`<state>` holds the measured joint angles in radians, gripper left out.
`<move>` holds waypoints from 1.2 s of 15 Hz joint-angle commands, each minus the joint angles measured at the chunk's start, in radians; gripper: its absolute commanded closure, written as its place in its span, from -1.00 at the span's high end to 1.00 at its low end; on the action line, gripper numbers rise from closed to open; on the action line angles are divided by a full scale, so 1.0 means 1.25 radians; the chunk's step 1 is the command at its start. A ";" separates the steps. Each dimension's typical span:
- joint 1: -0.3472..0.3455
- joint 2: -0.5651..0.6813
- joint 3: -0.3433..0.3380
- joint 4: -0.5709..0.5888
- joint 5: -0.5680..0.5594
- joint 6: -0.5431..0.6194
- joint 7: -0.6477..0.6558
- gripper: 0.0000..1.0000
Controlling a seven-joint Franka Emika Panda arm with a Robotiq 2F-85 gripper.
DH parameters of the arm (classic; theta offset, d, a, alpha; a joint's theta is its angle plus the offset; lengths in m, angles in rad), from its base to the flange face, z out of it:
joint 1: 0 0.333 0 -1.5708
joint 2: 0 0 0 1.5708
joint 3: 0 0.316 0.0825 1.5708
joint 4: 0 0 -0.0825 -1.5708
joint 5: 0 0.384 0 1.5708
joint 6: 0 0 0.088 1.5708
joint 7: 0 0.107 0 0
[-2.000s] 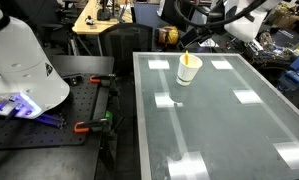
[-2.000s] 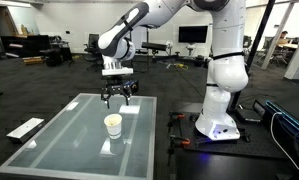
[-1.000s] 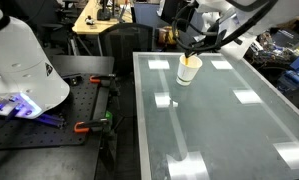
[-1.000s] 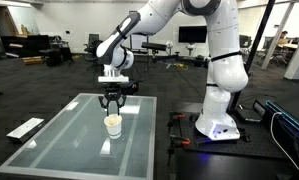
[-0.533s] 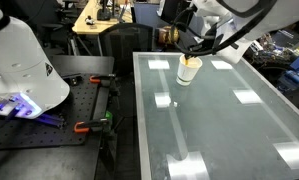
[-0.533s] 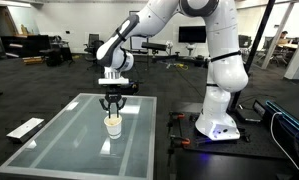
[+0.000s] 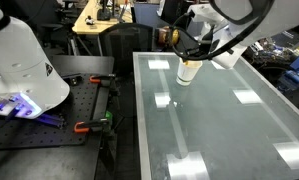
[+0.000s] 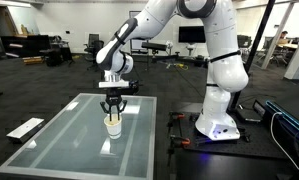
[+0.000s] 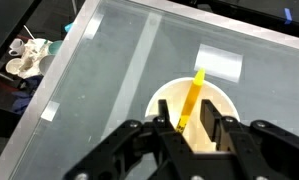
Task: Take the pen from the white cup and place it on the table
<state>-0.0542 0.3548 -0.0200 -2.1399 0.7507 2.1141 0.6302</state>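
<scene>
In an exterior view the gripper (image 7: 189, 56) hangs at a slant over the cup (image 7: 188, 73), its fingertips at the rim, and the cup stands upright near the far end of the table (image 7: 229, 125). The pen cannot be picked out here behind the fingers. The robot's white base (image 7: 19, 55) sits on the black bench (image 7: 59, 122) beside the table. In an exterior view from the opposite side, the arm (image 8: 169, 15) arches over from the base (image 8: 217, 115) and brings the gripper (image 8: 112, 108) down onto the cup (image 8: 112, 126), which stands on the glass of the table (image 8: 69, 128). The pen is too small to tell here. In the wrist view the cup (image 9: 227, 102) is seen from above on the table (image 9: 129, 55). The pen (image 9: 195, 92) leans inside it, with its upper end reaching over the far rim. The gripper (image 9: 189, 135) has its jaws parted, and the two black fingers (image 9: 167, 135) dip into the cup's mouth with the pen's lower part between them, a clear gap on each side.
</scene>
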 commanded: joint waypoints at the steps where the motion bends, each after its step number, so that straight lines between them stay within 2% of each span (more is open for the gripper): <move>1: 0.012 0.017 -0.006 0.018 0.022 0.012 -0.018 -0.22; 18: 0.023 0.071 0.000 0.082 0.023 -0.003 -0.020 -0.21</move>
<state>-0.0293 0.4236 -0.0192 -2.0652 0.7511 2.1151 0.6295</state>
